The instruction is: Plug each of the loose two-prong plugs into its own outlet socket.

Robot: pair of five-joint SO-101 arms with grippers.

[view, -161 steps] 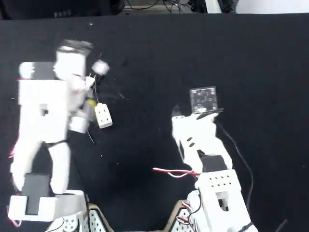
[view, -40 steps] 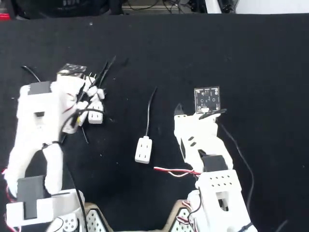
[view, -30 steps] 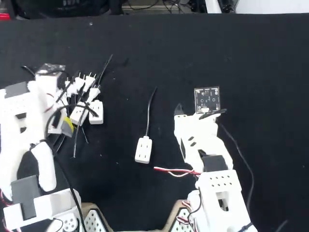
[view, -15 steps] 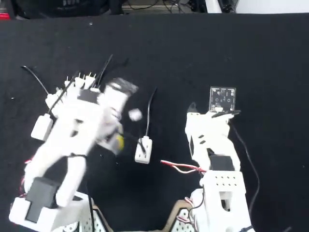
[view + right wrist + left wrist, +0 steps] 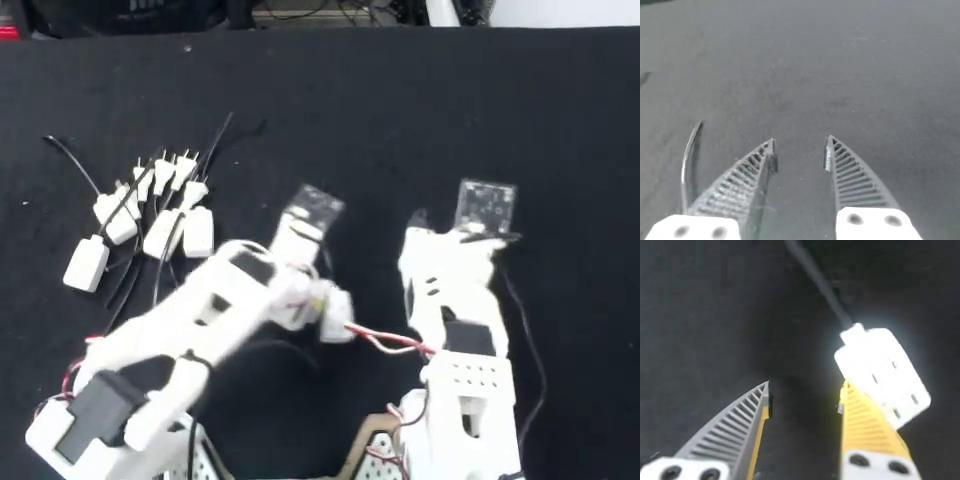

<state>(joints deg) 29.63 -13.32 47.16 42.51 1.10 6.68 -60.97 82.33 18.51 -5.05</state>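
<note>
Pickup of the lone socket block point(image 5: 882, 372) is judged under way: the left tool point(image 5: 805, 387), open, has it just outside one finger point(image 5: 865, 425) rather than between; the right tool point(image 5: 800, 147) hangs open at its 2 o'clock, plugs point(image 5: 165, 175) at 10 o'clock; recentring must precede closing.
</note>
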